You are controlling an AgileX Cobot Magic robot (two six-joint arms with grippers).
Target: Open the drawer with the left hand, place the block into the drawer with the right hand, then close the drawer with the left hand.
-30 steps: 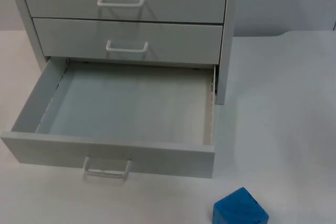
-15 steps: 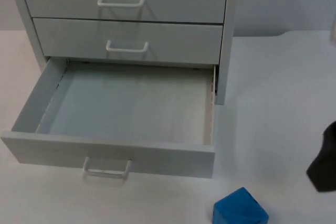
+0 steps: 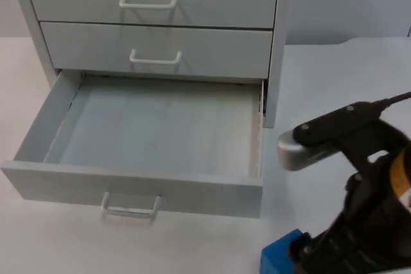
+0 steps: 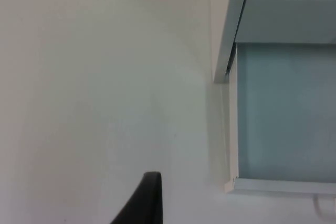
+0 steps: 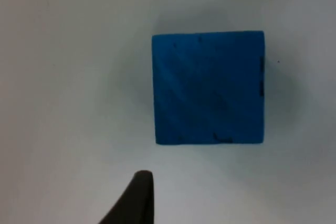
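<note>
- Your left hand (image 4: 149, 203) waits off the cabinet's left side over bare worktop (image 4: 105, 103); you cannot tell whether it is open.
- The bottom drawer (image 3: 135, 187) stands pulled out and holds nothing, so the opening step looks done.
- The block (image 5: 208, 87) sits on the worktop near the front edge, right of the drawer.
- Your right hand (image 5: 136, 203) hovers over the block, holding nothing; its opening cannot be told. Placing and closing remain.
</note>
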